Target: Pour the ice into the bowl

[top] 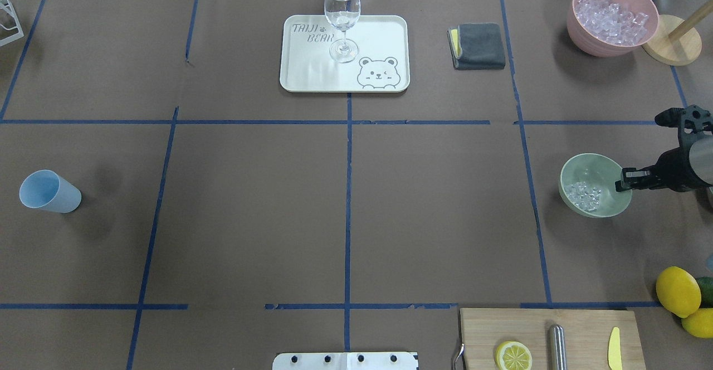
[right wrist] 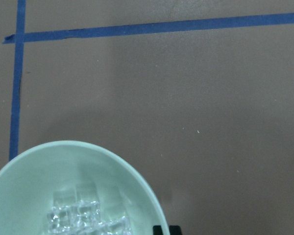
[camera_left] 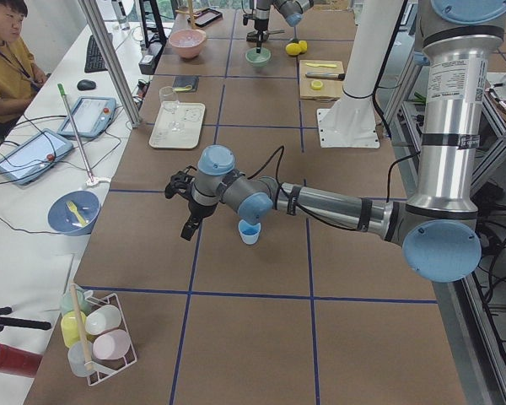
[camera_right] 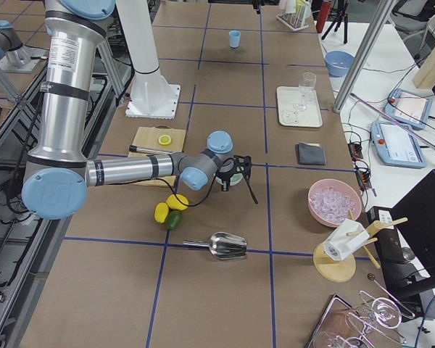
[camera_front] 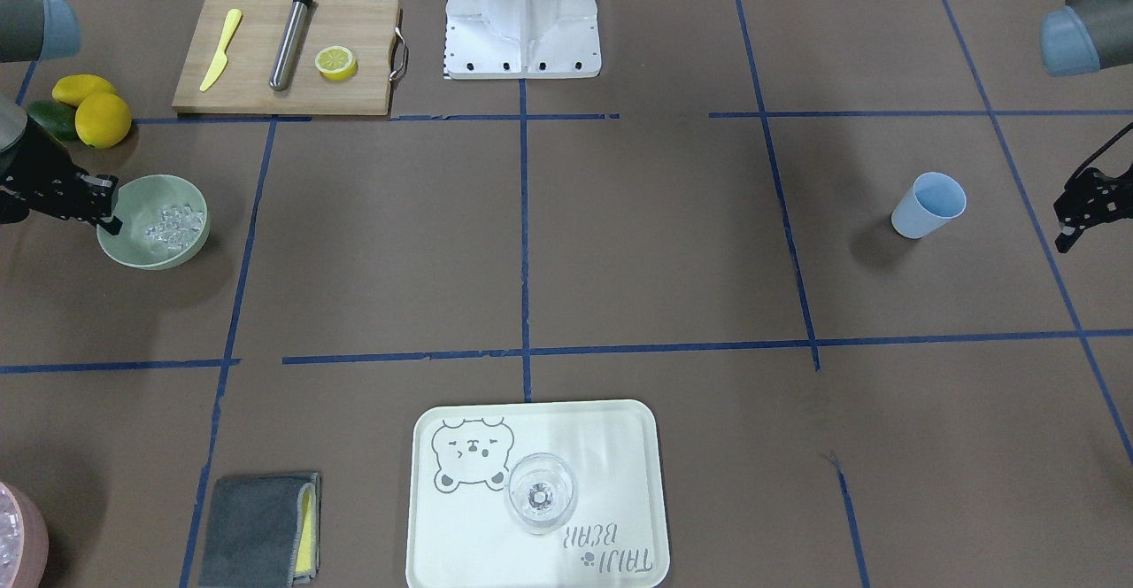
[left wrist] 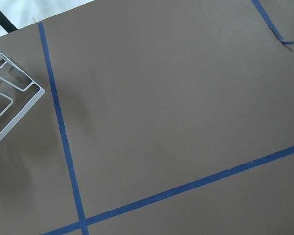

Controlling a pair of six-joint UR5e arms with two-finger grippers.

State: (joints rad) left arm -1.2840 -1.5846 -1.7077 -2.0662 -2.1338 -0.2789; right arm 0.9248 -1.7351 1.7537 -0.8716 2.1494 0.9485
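Note:
The pale sage-green bowl (top: pixel 599 172) stands at my right side of the table, with a small heap of clear ice (top: pixel 584 195) cubes inside it. It also shows in the front view (camera_front: pixel 142 203) with the ice (camera_front: pixel 174 223), and in the right wrist view (right wrist: pixel 34 196). My right gripper (top: pixel 625 183) points almost straight down at the right. Its fingertips sit close together at the bowl's near rim in the right wrist view (right wrist: pixel 165 229) and seem pinched on it. My left gripper (camera_front: pixel 1062 229) hangs empty above bare table beside a blue cup (camera_front: pixel 928 205) and looks open.
A pink bowl of ice (top: pixel 613 16) and a grey cloth (top: pixel 478 45) are at the far right. A tray (top: pixel 312 69) holds a wine glass (top: pixel 342 19). A cutting board (top: pixel 579 331) and lemons (top: pixel 677 291) lie near my base. A metal scoop (camera_right: pixel 228 246) lies on the table.

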